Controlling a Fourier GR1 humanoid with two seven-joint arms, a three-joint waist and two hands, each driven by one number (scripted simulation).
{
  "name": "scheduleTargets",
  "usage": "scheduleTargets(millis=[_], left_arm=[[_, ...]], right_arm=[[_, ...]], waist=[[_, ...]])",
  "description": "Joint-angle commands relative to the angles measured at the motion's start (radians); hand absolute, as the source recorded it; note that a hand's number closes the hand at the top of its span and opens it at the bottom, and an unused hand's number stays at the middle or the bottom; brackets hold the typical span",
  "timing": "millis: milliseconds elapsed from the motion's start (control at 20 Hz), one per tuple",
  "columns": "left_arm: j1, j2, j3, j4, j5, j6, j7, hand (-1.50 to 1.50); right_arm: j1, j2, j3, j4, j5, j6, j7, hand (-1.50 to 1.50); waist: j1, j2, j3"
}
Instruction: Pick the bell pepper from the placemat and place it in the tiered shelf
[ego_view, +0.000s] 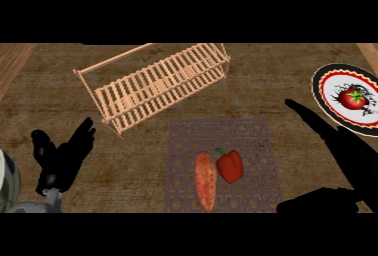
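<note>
Bell pepper (229, 166) lies on the placemat (255, 135), red with a green stem, just beside an orange, elongated vegetable (205, 181) on its left, the two touching or nearly so; the right hand (341, 150) is to the pepper's right, off the mat's right edge, apart from the pepper and holding nothing; its fingers are straight and point up and to the left, the thumb spread low toward the mat's lower right corner. Left hand (66, 155) shows near the left edge, fingers up and relaxed, open and resting. Tiered shelf (159, 82), pale wood with slats, stands above the mat, tilted across the counter (280, 95); a patterned plate (347, 97) with a tomato (356, 97) sits at the right edge.
</note>
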Motion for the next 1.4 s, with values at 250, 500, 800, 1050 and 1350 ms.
scheduleTargets(millis=[250, 500, 800, 1050, 1350], left_arm=[[0.005, -0.027, 0.005, 0.021, -0.025, 0.012, 0.03, 0.0], [0.003, -0.045, 0.006, 0.046, -0.038, 0.003, 0.023, 0.0], [-0.021, -0.047, 0.025, 0.044, -0.031, -0.008, 0.049, 0.0], [0.023, -0.045, 0.035, 0.024, -0.049, -0.011, 0.028, 0.0], [-0.02, -0.029, 0.058, 0.031, -0.053, -0.041, 0.063, 0.0]], right_arm=[[-0.228, 0.205, 0.171, 0.162, 0.181, 0.036, 0.316, -1.5], [-0.287, 0.299, 0.26, 0.223, 0.259, 0.077, 0.385, -1.5], [-0.246, 0.347, 0.317, 0.302, 0.341, 0.071, 0.392, -1.5], [-0.234, 0.351, 0.282, 0.295, 0.387, 0.111, 0.424, -1.5], [-0.193, 0.423, 0.285, 0.326, 0.464, 0.12, 0.403, -1.5]], waist=[[-0.001, 0.01, -0.01], [-0.005, 0.009, -0.011], [-0.011, 0.009, -0.01], [-0.011, 0.007, -0.01], [-0.017, 0.008, -0.01]])
